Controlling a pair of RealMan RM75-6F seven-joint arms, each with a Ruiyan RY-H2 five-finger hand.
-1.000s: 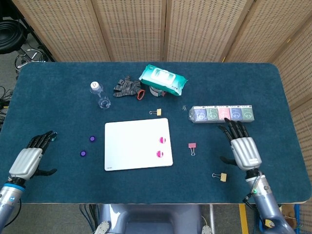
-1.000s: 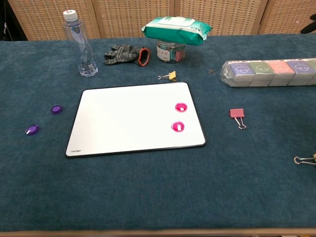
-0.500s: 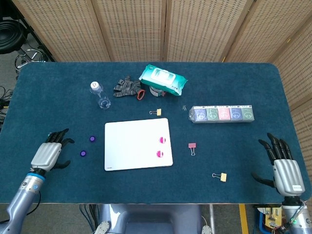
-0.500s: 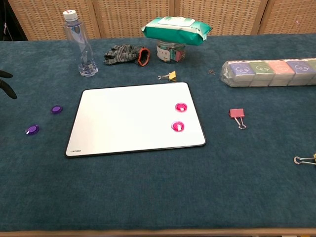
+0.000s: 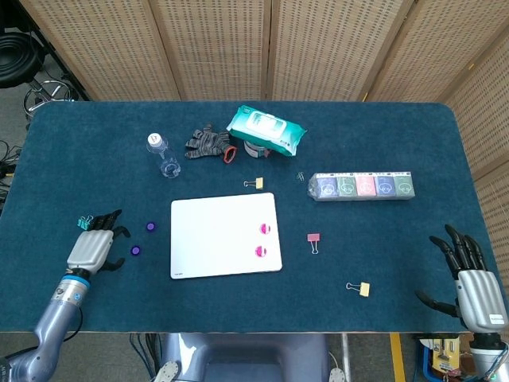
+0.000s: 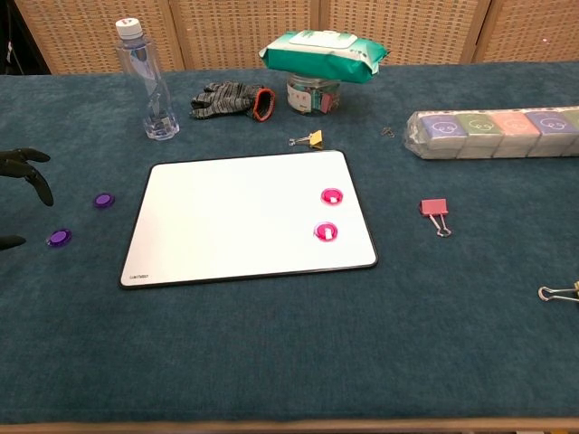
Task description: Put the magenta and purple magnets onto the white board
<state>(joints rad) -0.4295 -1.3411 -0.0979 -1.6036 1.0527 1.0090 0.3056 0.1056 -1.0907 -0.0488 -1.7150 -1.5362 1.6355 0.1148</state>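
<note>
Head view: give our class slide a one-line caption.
Magenta magnets on the board; left hand open beside the purple magnets.

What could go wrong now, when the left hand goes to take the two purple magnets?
1. The purple magnets are small and flat on the cloth, so the left hand may push one away instead of lifting it.
2. Both lie close together; reaching for one may knock the other.
3. On the board, a purple magnet set near the magenta magnets might snap onto them.

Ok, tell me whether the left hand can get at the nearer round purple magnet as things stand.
Probably yes: the left hand is open right beside the nearer round purple magnet, with only bare blue table between them.
</note>
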